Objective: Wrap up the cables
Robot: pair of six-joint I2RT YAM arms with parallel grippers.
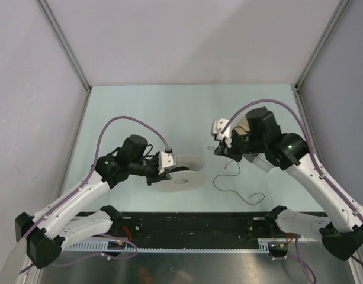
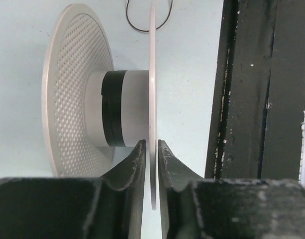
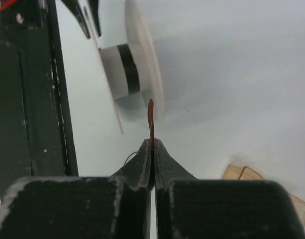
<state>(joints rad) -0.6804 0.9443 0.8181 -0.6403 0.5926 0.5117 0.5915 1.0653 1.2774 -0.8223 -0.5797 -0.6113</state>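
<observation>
The white perforated spool (image 1: 182, 176) sits left of centre, with a black band round its core (image 2: 112, 107). My left gripper (image 1: 164, 163) is shut on the rim of the spool's thin flange (image 2: 152, 74), one finger on each side (image 2: 152, 145). My right gripper (image 1: 219, 150) is shut on one end of the thin dark cable, and a short brown tip (image 3: 151, 115) sticks out past the fingertips (image 3: 152, 143) toward the spool (image 3: 135, 69). The rest of the cable (image 1: 217, 180) hangs down and lies in loose curves on the table. Its loop shows in the left wrist view (image 2: 142, 27).
A black strip (image 1: 193, 225) runs along the table's near edge, close to the spool. A tan wooden piece (image 3: 247, 177) lies on the table beside the right gripper. Grey walls close the table in on three sides.
</observation>
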